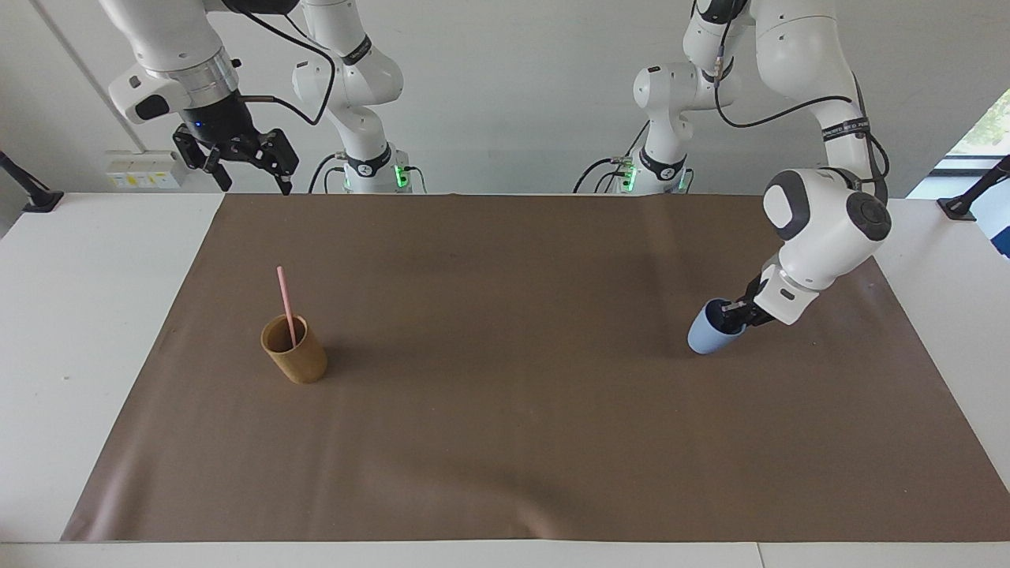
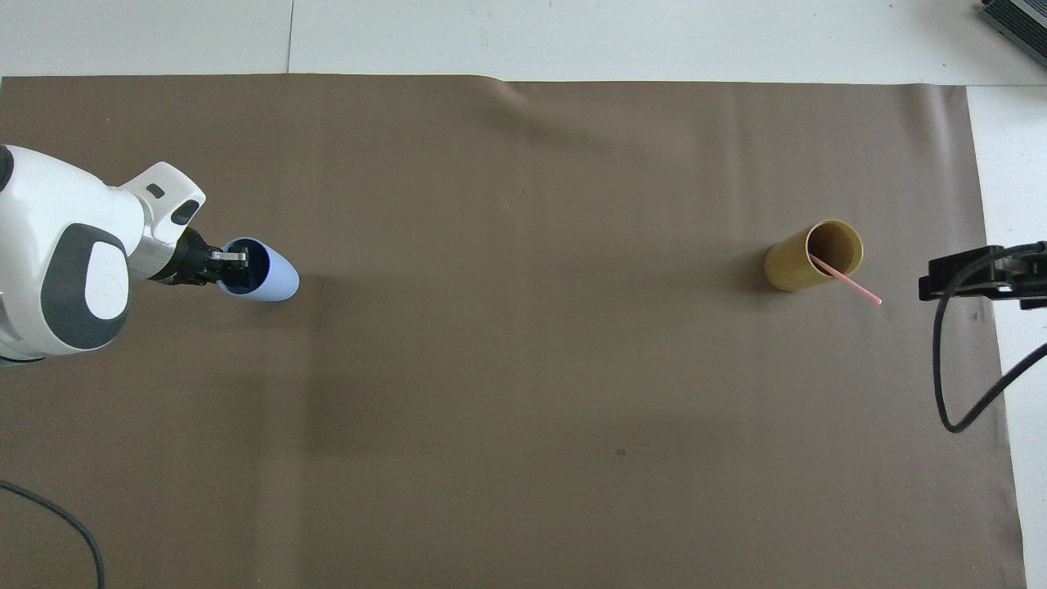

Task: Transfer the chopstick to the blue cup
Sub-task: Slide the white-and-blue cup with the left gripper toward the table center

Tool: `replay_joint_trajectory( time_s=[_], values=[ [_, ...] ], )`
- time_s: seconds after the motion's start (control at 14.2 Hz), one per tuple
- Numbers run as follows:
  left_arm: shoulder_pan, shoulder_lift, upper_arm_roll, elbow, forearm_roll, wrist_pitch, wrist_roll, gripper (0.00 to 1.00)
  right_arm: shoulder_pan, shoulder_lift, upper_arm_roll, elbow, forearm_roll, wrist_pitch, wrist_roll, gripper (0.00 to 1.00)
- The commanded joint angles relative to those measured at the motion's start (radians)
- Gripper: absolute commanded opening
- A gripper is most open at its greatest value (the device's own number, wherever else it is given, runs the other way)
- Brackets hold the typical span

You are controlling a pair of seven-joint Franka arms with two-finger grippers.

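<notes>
Facing view: the left tool (image 1: pixel 735 309) is clamped on the rim of the blue cup (image 1: pixel 708 335), one finger inside the mouth, and the cup tilts just above the brown mat (image 1: pixel 505 442) at the left arm's end of the desk (image 1: pixel 102 260). Well apart from the blue cup, toward the right arm's end, the chopstick (image 1: pixel 286 305) stands leaning in the tan cup (image 1: pixel 294 351). The right tool (image 1: pixel 237 158) waits with fingers spread, raised over the mat's edge by the robots.
</notes>
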State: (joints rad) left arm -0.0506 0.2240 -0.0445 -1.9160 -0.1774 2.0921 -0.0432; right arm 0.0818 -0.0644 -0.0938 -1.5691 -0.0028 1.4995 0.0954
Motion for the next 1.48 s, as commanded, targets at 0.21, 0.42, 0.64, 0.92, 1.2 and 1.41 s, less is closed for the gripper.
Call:
replay_joint_trajectory(
  time_s=[0.21, 0.42, 0.64, 0.92, 1.2, 1.41],
  values=[
    [-0.219, -0.029, 0.014, -0.008, -0.011, -0.003, -0.278, 0.00, -0.014, -0.020, 0.008, -0.020, -0.002, 0.001, -0.014, 1.00],
    [-0.339, -0.035, 0.017, -0.020, 0.003, 0.058, -0.456, 0.00, -0.014, -0.020, 0.008, -0.022, -0.002, -0.001, -0.014, 1.00],
    [-0.416, -0.037, 0.017, -0.024, 0.013, 0.068, -0.589, 0.00, -0.014, -0.018, 0.008, -0.020, -0.002, 0.001, -0.014, 1.00],
    [-0.500, -0.028, 0.017, -0.034, 0.041, 0.104, -0.746, 0.00, -0.014, -0.018, 0.008, -0.020, -0.002, -0.001, -0.014, 1.00],
    [-0.555, -0.028, 0.015, -0.061, 0.041, 0.118, -0.842, 0.00, -0.014, -0.020, 0.008, -0.020, -0.002, -0.001, -0.014, 1.00],
    [-0.559, -0.023, 0.014, -0.061, 0.041, 0.128, -0.857, 0.06, -0.014, -0.018, 0.008, -0.020, -0.002, 0.001, -0.014, 1.00]
  ],
)
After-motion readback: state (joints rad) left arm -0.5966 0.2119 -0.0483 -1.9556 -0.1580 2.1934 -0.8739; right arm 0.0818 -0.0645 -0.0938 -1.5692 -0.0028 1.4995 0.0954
